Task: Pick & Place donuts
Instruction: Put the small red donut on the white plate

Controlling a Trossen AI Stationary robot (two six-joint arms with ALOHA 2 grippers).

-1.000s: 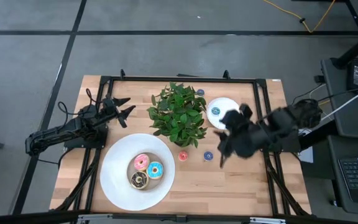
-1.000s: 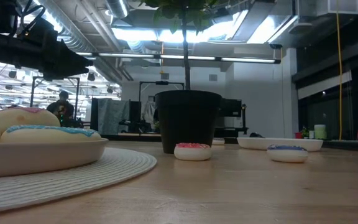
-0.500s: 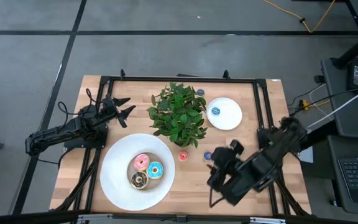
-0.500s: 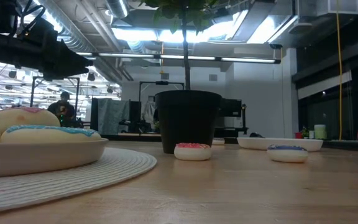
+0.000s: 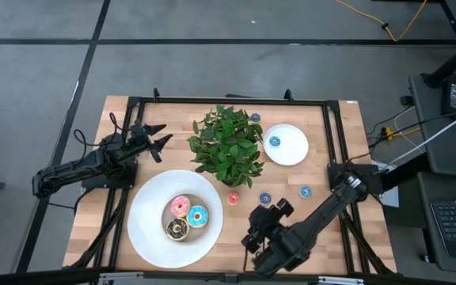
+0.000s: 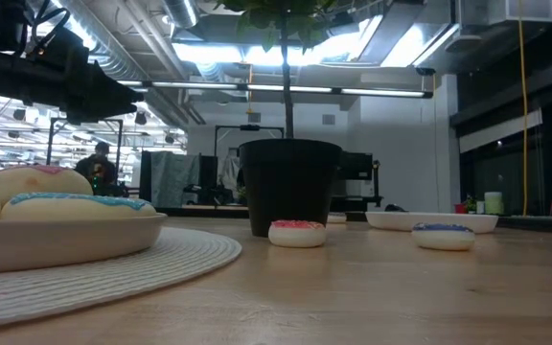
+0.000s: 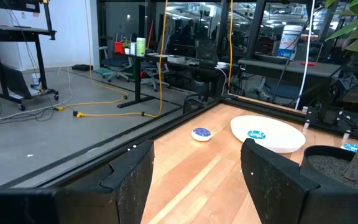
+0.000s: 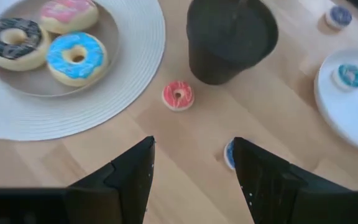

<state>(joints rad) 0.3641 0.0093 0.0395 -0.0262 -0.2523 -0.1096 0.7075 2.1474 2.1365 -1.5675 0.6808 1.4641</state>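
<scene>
The right gripper (image 5: 264,222) hovers open and empty near the table's front edge. Its wrist view reveals the tiny red donut (image 8: 178,95) beside the black pot (image 8: 230,38); the left gripper (image 5: 158,135) waits open.

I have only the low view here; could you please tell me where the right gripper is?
Observer: The right gripper hangs open above the table's edge on your camera's side, just short of the small red donut.
Operator: Thank you. How many donuts lie on the large plate?
Observer: Three on the large plate: the pink donut, the light-blue donut and a chocolate donut that your view cuts off at the left.
Operator: And the small plate?
Observer: The small plate holds one tiny blue donut.
</scene>
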